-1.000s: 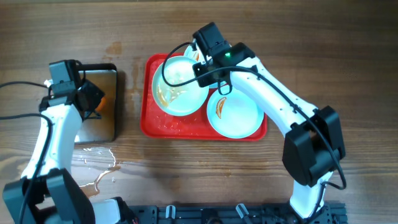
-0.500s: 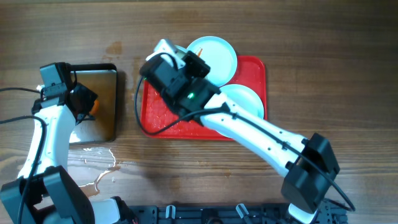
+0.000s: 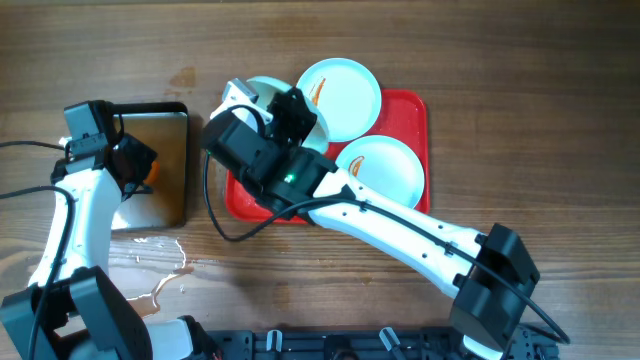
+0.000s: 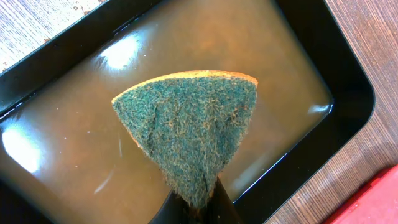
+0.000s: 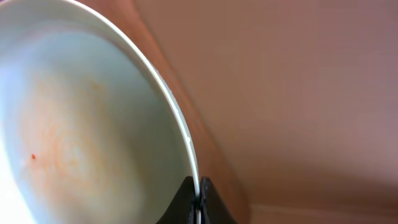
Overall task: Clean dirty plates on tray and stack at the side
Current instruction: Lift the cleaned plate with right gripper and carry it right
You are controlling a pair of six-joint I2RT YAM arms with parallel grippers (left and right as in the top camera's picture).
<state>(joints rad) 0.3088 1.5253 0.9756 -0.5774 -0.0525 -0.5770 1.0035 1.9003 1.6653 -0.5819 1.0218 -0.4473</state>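
Overhead, the right arm reaches across the red tray [image 3: 414, 108] to its left end, where the right gripper [image 5: 199, 191] has a pale plate [image 3: 260, 88] lifted above the tray's left edge. Most of that plate is hidden under the arm's black wrist block. In the right wrist view the two fingers are pressed together on the plate's thin rim, and the inside of the dish shows a faint orange film and a tiny red speck. The background behind it is a brown blur.

Two more plates sit on the tray. The far plate [image 3: 345, 90] overhangs the tray's back edge and carries an orange streak near its left rim. The near plate [image 3: 380, 172] lies flat in the tray's right half and looks white from above.

Well to the left on the wooden surface [image 3: 520, 60] stands a dark metal pan [image 4: 351, 84] filled with cloudy brown water. The left gripper [image 4: 194, 202] hangs over it, pinching the lower corner of a sponge [image 4: 189, 127]. The sponge's green scouring face is turned to the wrist camera, with an orange edge along the top. From these views I cannot tell whether the sponge touches the water. A small puddle [image 3: 160, 265] glistens on the surface, near the pan's front edge.
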